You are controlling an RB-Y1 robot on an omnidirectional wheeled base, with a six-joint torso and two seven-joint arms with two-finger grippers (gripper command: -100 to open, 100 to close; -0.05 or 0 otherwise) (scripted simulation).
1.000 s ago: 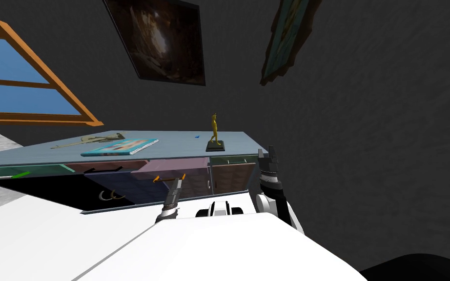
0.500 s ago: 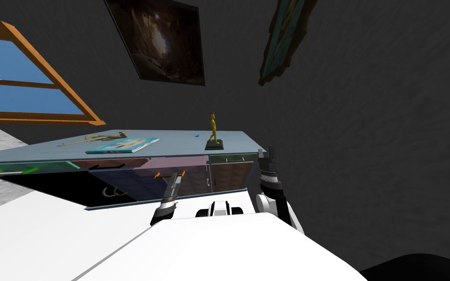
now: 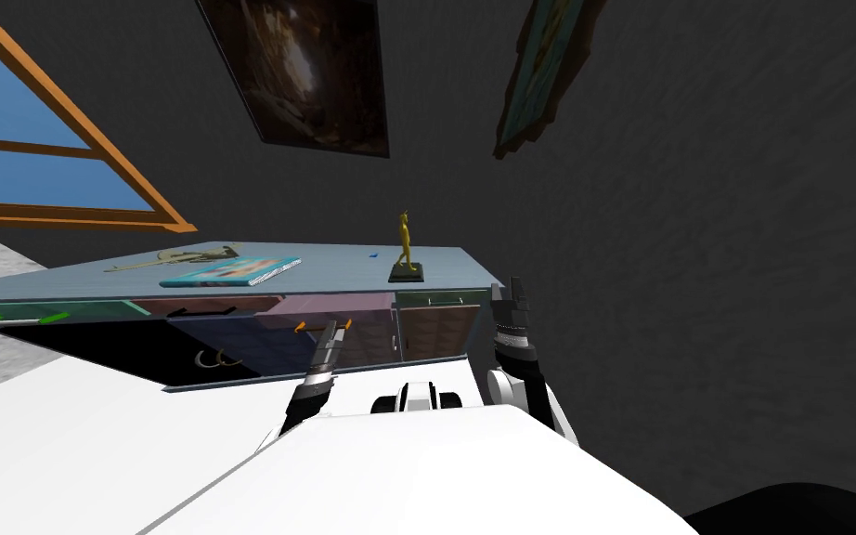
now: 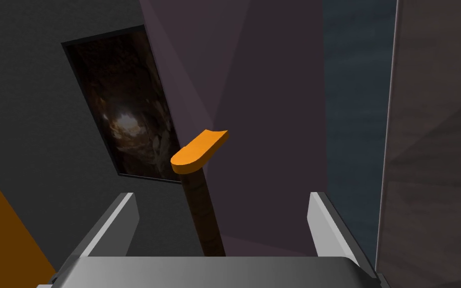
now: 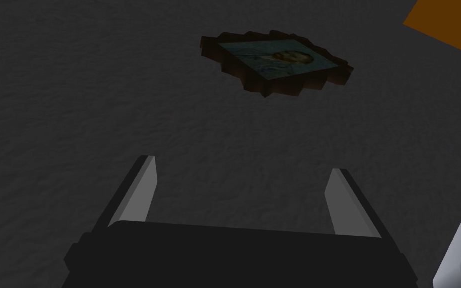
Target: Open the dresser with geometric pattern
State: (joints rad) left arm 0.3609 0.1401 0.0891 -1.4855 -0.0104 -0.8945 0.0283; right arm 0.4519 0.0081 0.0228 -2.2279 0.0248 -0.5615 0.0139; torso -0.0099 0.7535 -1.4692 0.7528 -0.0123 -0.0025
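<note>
- Dresser (image 3: 343, 265) stands right in front of me against the dark wall. It is long and low, with a blue-grey top and fronts in different colours.
- The front I am at is the purple drawer front (image 4: 269, 100), near the middle of the run. It looks like a rigid panel that I judge will slide straight out, heavy enough to want a steady pull.
- Its handle (image 4: 199, 150) is a slim brown bar with orange end caps, standing off the front. It is stiff but thin, so I expect it could slip unless I clamp it squarely, on the bar and away from the caps.
- My left gripper (image 4: 222, 196) is at that handle. Its fingers (image 4: 117, 220) are spread wide, and the bar runs between them, touching neither.
- My right gripper (image 5: 243, 165) is raised just off the dresser's right end, fingers apart and holding nothing.
- A brownish door panel (image 4: 439, 150) sits just beside the purple front. I should keep my outer finger off it.
- On top stand a yellow figurine (image 3: 406, 243) on a dark base, a teal book (image 3: 231, 271) and a flat olive object (image 3: 175, 256). A jerk could topple the figurine.
- Nothing stands between the handle and me.
</note>
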